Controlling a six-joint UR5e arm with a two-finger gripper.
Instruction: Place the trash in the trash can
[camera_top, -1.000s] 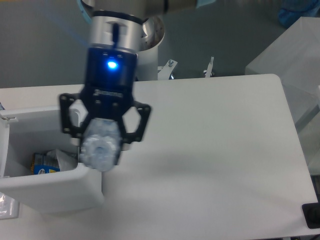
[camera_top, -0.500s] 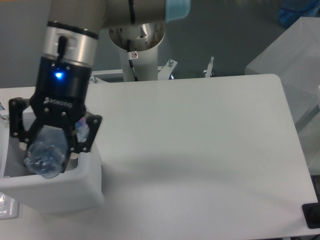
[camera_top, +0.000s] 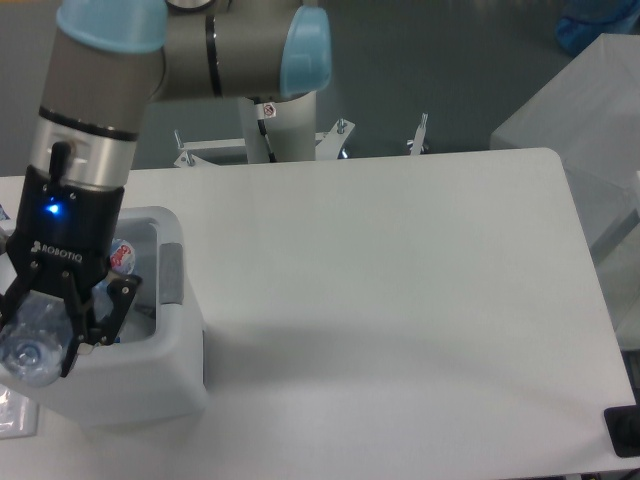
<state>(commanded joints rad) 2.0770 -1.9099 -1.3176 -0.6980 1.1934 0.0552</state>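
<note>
Camera view from above-front: my black two-finger gripper (camera_top: 40, 335) sits at the far left w/ its fingers clamped on the long clear plastic bottle (camera_top: 28, 348), which I'm holding over the boxy white plastic bin w/ rounded corners and a grey side panel (camera_top: 170, 330). Bottle's long axis runs roughly across the gripper's approach line, one end pointing at the lens, so I mostly see that end, down near the bin's front-left rim. Key relation: bin opening lies below and slightly right/behind the bottle; the bottle looks partly over the rim, not centred on the cavity, tho I can't tell for sure. Some red-and-white print (camera_top: 121, 255) shows on the bottle's far part, behind the gripper. I'd nudge inward toward bin centre before letting go, else the bottle could catch the rim and tip outside.
</note>
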